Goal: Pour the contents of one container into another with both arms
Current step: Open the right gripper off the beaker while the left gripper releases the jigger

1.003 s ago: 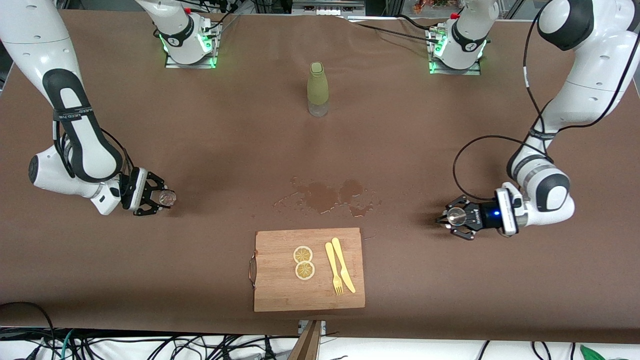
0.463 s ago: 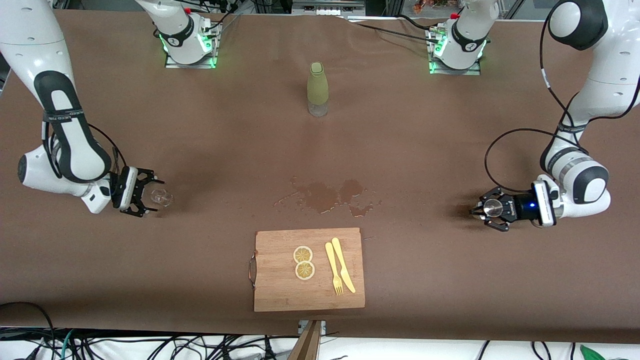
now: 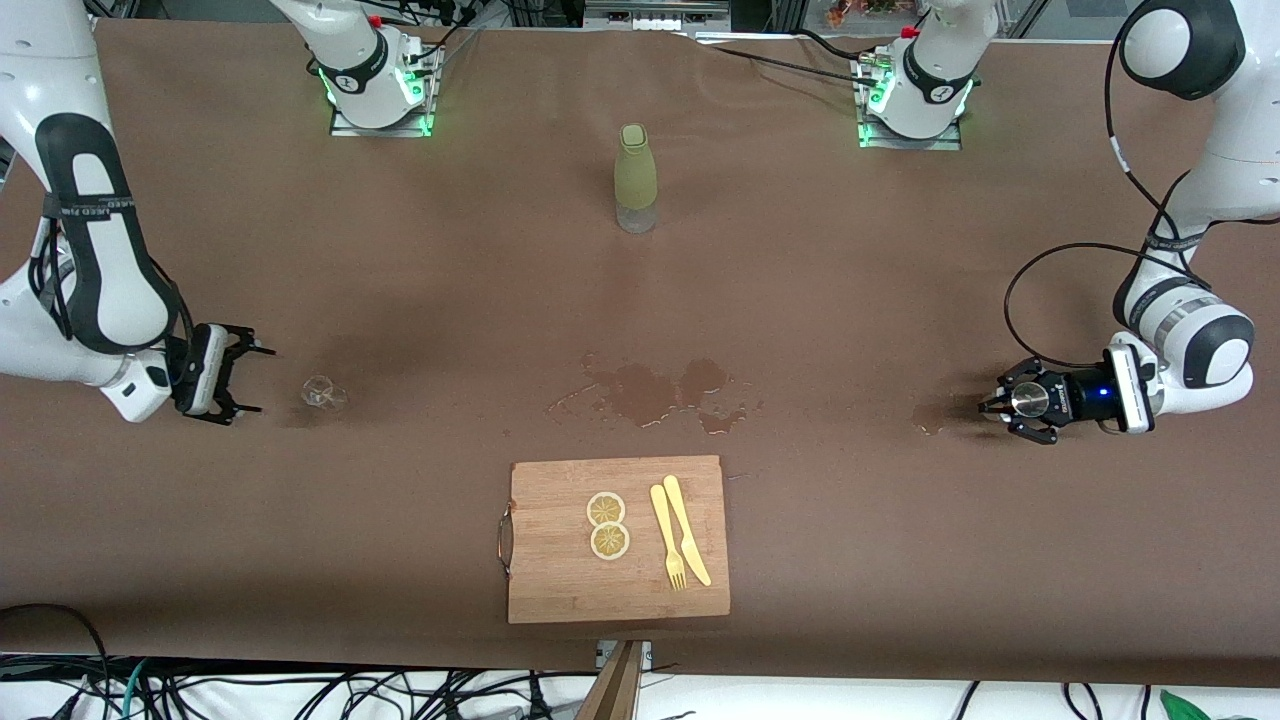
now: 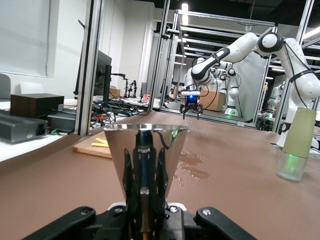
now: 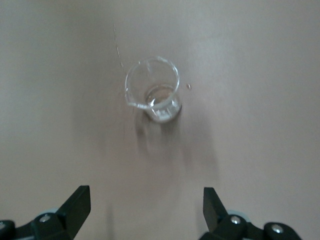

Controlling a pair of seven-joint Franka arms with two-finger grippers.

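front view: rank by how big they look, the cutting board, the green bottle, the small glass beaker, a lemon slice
1. cutting board, by far the largest.
2. green bottle.
3. lemon slice and glass beaker look about alike; the beaker's clear edges are too faint to rank them.

Arms: two, the right arm [image 3: 95, 250] and the left arm [image 3: 1190, 250]
Grippers: two, the right gripper [image 3: 245, 374] and the left gripper [image 3: 1000, 405]
Clear glass beakers: one [image 3: 323, 392], standing on the table [image 3: 400, 280]
Shiny metal cups: one [image 3: 1027, 399], in the left gripper
Bottles: one [image 3: 636, 178], pale green
Cutting boards: one [image 3: 560, 580], wooden
Lemon slices: two, one [image 3: 605, 508] just beside the other [image 3: 609, 541]
Yellow forks: one [image 3: 666, 538]
Yellow knives: one [image 3: 687, 516]
Wet patches on the table: one cluster [image 3: 660, 392] and one small spot [image 3: 930, 418]
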